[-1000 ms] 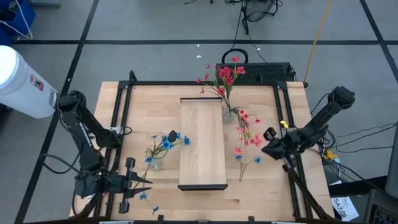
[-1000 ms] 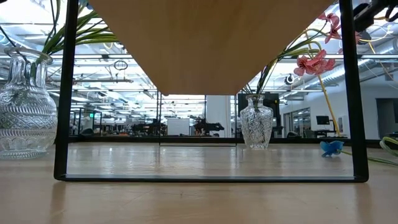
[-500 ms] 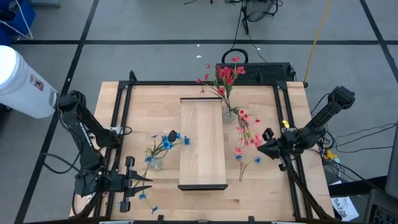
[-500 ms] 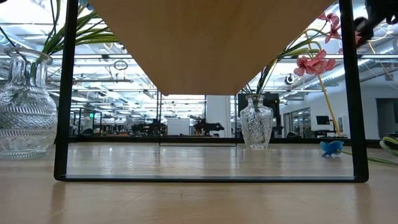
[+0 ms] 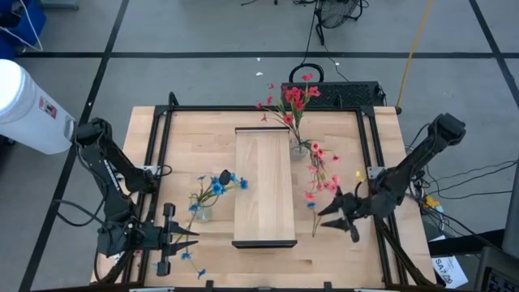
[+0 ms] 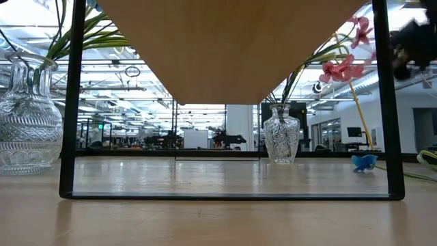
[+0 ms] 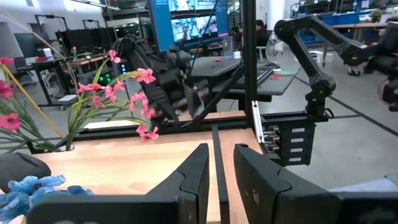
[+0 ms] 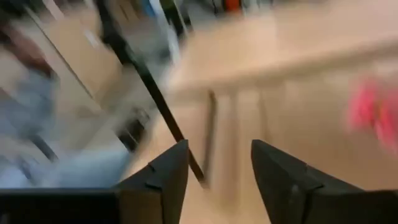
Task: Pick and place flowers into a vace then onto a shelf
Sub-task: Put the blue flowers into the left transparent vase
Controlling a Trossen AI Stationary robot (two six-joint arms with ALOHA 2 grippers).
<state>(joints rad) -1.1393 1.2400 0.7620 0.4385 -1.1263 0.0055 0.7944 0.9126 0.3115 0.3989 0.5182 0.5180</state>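
The shelf (image 5: 264,186), a pale wood plank, stands in the middle of the table. A glass vase (image 5: 299,147) at its far right corner holds red flowers (image 5: 295,97). A loose red-pink spray (image 5: 320,173) lies flat on the table right of the shelf. Left of the shelf, a second vase (image 5: 203,213) holds blue flowers (image 5: 219,186). My right gripper (image 5: 324,217) hovers open just near-side of the loose spray and touches nothing. My left gripper (image 5: 188,238) waits open at the near left corner, beside loose blue blossoms (image 5: 188,255).
The low view looks under the shelf (image 6: 225,48), between its black legs (image 6: 67,102), at one vase (image 6: 281,137) and a blue blossom (image 6: 364,162) on the table. Black rails (image 5: 366,162) frame the tabletop. A white cylinder (image 5: 28,105) stands off the left edge.
My right gripper has swung from the table's right edge toward the near edge and inward, coming down close to the near end of the loose red-pink spray; it moves fast, and its wrist view is blurred. The flowers, vases and shelf have stayed put.
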